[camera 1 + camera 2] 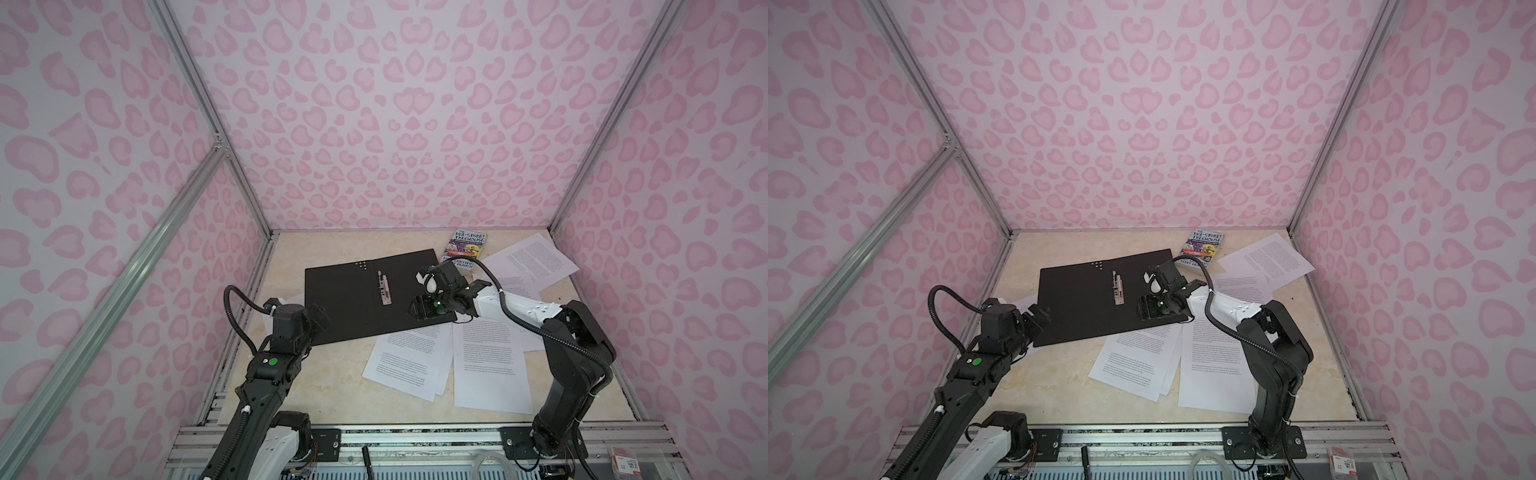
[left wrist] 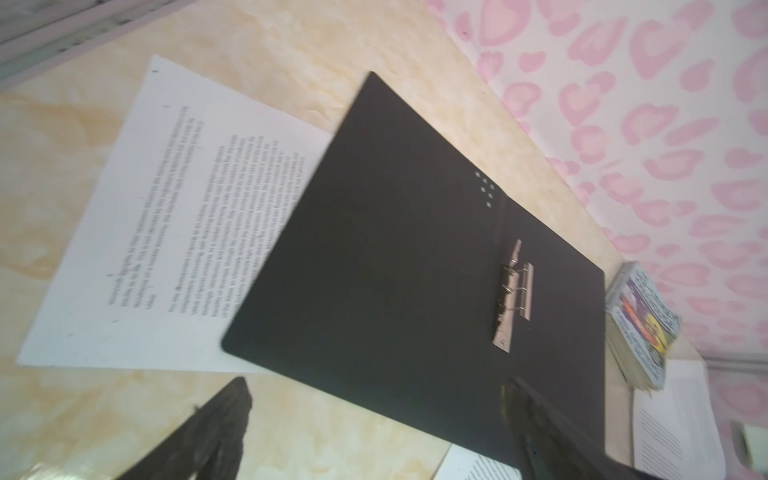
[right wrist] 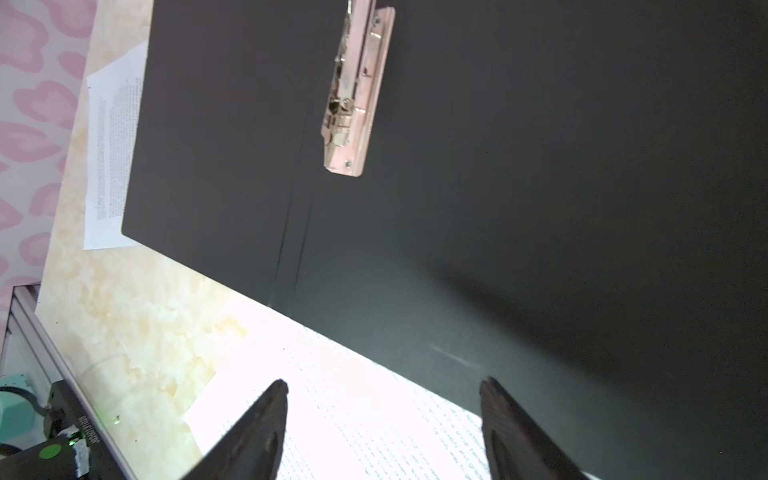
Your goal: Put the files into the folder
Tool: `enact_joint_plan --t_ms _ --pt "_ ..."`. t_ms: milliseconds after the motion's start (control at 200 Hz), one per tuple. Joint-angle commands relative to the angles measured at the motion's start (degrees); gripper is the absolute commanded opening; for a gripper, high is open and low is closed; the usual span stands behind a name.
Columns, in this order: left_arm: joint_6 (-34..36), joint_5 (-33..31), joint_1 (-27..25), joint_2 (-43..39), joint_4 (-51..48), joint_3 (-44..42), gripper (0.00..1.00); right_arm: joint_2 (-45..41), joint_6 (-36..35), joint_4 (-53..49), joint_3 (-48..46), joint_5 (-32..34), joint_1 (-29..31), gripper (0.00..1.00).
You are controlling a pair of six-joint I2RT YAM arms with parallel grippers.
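- Right gripper (image 3: 382, 387) hangs with its jaws apart and nothing between them, over the near right corner of the folder (image 1: 353, 299). In the right wrist view one finger is over a printed sheet and the other over the folder's black flap. Whether either touches cannot be told.
- Left gripper (image 2: 376, 384) also has its jaws spread wide and holds nothing. It sits at the folder's near left corner, with one finger over bare surface (image 1: 332, 374) and the other over the black flap.
- Between the two grippers the folder lies open and flat, black inside up, on the middle of the surface towards the left edge. Its metal spine clip (image 1: 384, 289) runs along the centre fold, and a cluster of small dots (image 1: 362, 265) sits near the far edge.
- None of the files (image 1: 407, 361) lies inside the folder:
  - Several overlapping sheets fan out from under the folder's near edge towards the near right of the surface.
  - One sheet (image 1: 532, 257) rests near the far right corner.
  - Another sheet (image 2: 187, 216) pokes out from under the folder's left flap.
- An illustrated paperback book (image 1: 467, 249) lies by the far edge, just beyond the folder's far right corner.
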Motion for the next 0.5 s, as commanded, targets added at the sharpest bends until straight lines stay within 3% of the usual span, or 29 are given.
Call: enact_joint_plan --t_ms 0,85,170,495 --pt "-3.02 -0.55 6.24 -1.23 -7.35 -3.04 0.97 -0.64 -1.85 4.78 -2.56 0.88 0.39 0.75" --pt "-3.95 4.46 13.91 -1.05 -5.85 -6.19 0.96 -1.26 -3.21 5.83 -3.64 1.81 1.53 0.76" --pt "-3.88 4.32 18.57 -0.9 -5.16 -7.98 0.96 -2.07 -4.56 5.19 -3.55 2.9 3.27 0.79" --pt "-1.66 8.39 26.51 2.02 0.57 -11.72 0.97 0.27 -7.2 3.96 0.52 2.75 8.39 0.8"
